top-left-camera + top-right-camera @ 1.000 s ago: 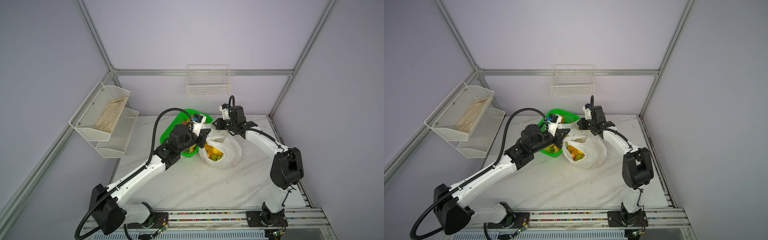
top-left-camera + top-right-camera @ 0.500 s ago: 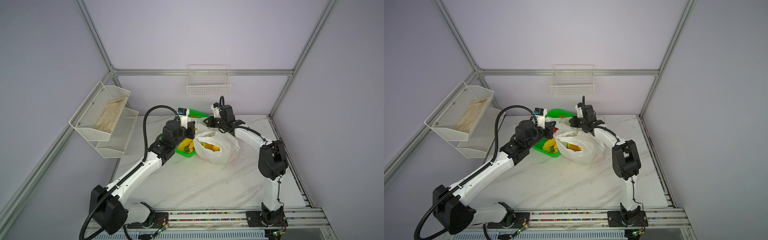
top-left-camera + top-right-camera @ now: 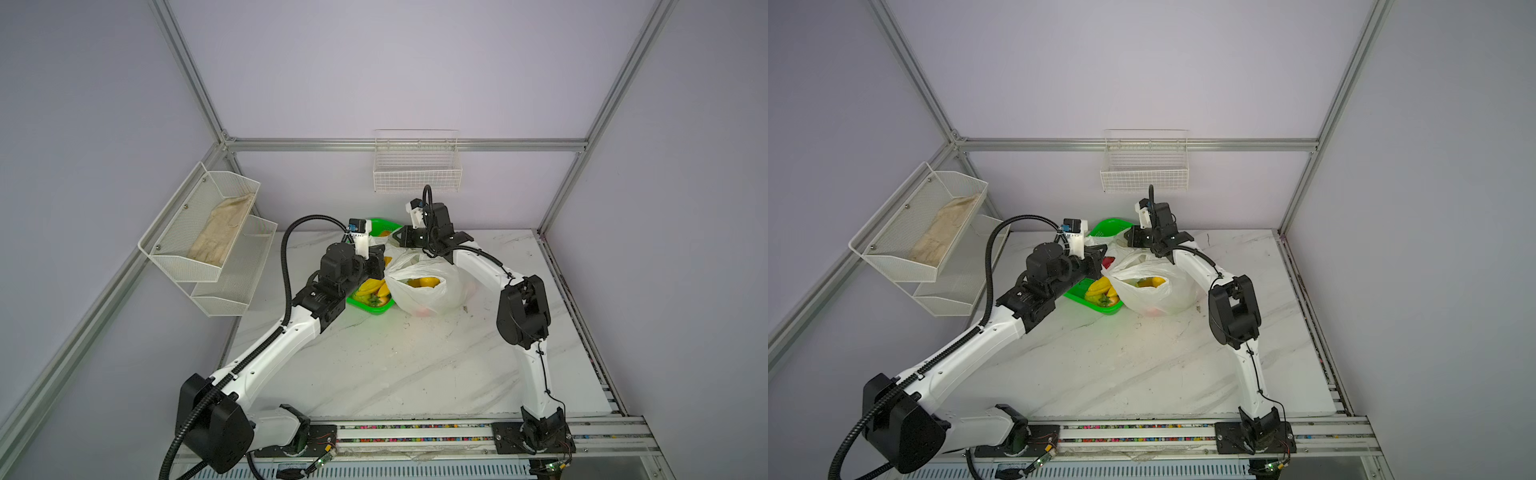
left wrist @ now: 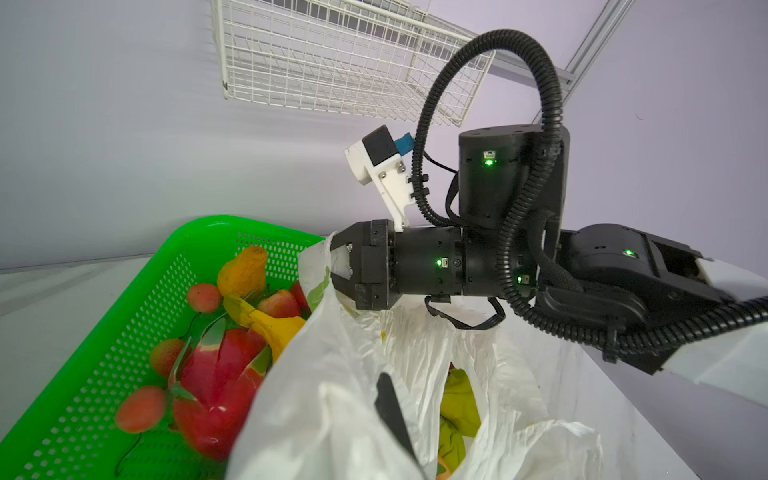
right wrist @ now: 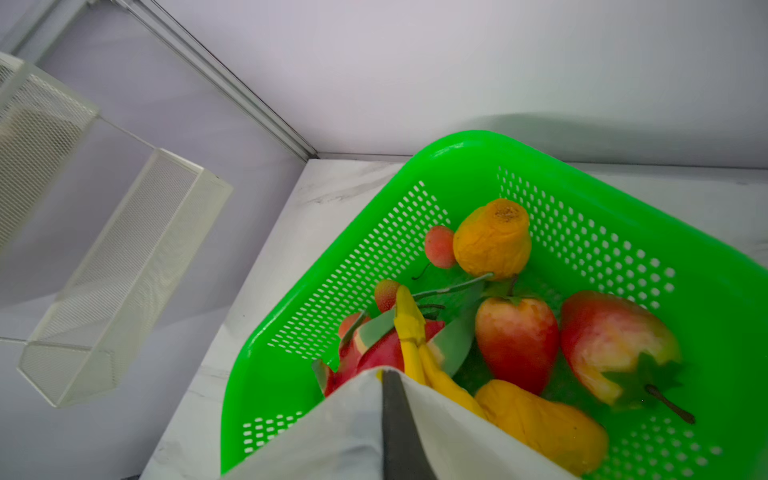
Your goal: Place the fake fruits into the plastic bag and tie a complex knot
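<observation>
- Mesh rack [image 3: 199, 249], white and two-tiered, hangs on the left wall; a beige cloth [image 3: 224, 232] lies in its upper tier.
- From the near left corner, the left arm [image 3: 286, 332], white with black joints, reaches across the marbled counter [image 3: 395, 365] toward the far middle.
- Over the basket, the left tool [image 3: 376, 266] sits at the bag's left rim. In the left wrist view its dark fingers [image 4: 390, 411] are pressed together with white plastic folded between them.
- Next comes the green perforated basket [image 3: 372, 308], standing on the counter near the back wall and against the bag's left side.
- Inside the basket lie fruits: a pink dragon fruit [image 4: 216, 386], a yellow banana [image 4: 270, 326], two red strawberries [image 5: 515, 340], an orange-yellow fruit [image 5: 492, 243] and several small red ones.
- Just right of the basket, the bag [image 3: 432, 295], thin white plastic, rests on the counter with its mouth held open and facing up. Yellow fruits [image 3: 422, 282] show inside it in both top views.
- At the bag's far rim is the right tool [image 3: 401, 239]; the left wrist view shows its jaws closed on a fold of that rim.
- Above it, a white wire basket [image 3: 417, 174] hangs on the back wall.
- From the near right corner, the right arm [image 3: 523, 307] bends in toward the bag.
</observation>
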`<state>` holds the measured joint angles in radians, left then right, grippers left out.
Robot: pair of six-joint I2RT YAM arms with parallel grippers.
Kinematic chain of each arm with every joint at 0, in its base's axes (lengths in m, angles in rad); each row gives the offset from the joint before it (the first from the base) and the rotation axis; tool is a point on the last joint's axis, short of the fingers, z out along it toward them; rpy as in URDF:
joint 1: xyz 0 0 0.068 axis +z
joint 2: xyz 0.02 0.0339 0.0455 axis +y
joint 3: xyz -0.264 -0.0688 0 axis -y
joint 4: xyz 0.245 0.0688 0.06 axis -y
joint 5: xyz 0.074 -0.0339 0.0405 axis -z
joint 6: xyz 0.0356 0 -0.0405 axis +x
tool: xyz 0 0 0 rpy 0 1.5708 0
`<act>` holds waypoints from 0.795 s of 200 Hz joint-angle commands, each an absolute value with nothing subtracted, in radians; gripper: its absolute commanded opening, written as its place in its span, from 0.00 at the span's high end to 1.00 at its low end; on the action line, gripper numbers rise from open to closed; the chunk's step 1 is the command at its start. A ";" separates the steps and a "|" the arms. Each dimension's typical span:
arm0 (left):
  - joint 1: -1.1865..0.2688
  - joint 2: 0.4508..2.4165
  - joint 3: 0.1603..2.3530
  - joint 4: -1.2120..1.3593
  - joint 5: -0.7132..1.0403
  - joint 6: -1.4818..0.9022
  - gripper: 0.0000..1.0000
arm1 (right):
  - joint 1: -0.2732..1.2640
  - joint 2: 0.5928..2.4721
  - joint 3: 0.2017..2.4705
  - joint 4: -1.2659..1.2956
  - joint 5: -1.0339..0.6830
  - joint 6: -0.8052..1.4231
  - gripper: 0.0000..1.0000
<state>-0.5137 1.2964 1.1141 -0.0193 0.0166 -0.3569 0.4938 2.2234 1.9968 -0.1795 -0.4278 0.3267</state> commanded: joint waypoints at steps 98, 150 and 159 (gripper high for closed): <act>-0.568 1.275 1.091 0.003 0.085 -0.365 1.00 | 0.488 1.773 1.741 -0.426 0.073 0.005 0.31; -0.525 1.292 1.129 -0.037 0.123 -0.334 1.00 | 0.495 1.444 1.471 -0.293 -0.118 -0.020 0.26; -0.520 1.296 1.136 -0.039 0.131 -0.331 1.00 | 0.499 1.386 1.430 -0.276 -0.151 -0.035 0.26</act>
<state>-0.5373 1.2964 1.1145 -0.0429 0.0967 -0.3565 0.4896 1.5257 1.5150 -0.3527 -0.0460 0.0151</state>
